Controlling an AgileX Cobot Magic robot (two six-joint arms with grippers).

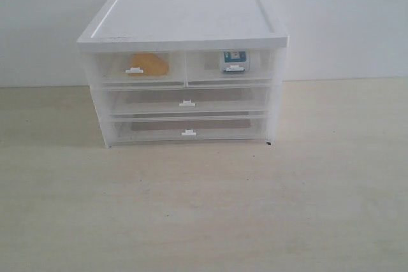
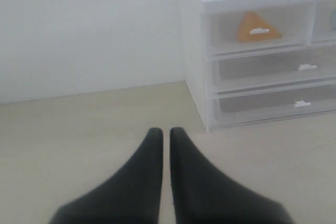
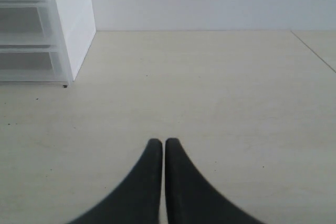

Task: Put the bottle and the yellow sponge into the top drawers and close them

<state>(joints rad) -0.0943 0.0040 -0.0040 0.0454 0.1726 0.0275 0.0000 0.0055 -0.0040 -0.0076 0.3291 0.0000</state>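
Cabinet (image 1: 185, 20): matte white slab top with a raised rim and a frosted, see-through plastic body. It stands on a pale wood-grain table (image 1: 204, 214).

Left top drawer (image 1: 137, 69): pushed flush. The yellow sponge (image 1: 148, 65) lies inside, a soft-edged orange-yellow patch behind the small white tab handle. It looks wedge-shaped from the left wrist view.

Right top drawer (image 1: 233, 68): also flush. The bottle (image 1: 234, 57) sits inside, squat, white with a teal-blue band.

Two full-width drawers (image 1: 187, 109) sit below, both shut.

Left gripper (image 2: 164, 132): smooth black tapering fingers, clenched tip to tip, holding nothing, over the table.

Right gripper (image 3: 159, 142): same shape, clenched and empty.
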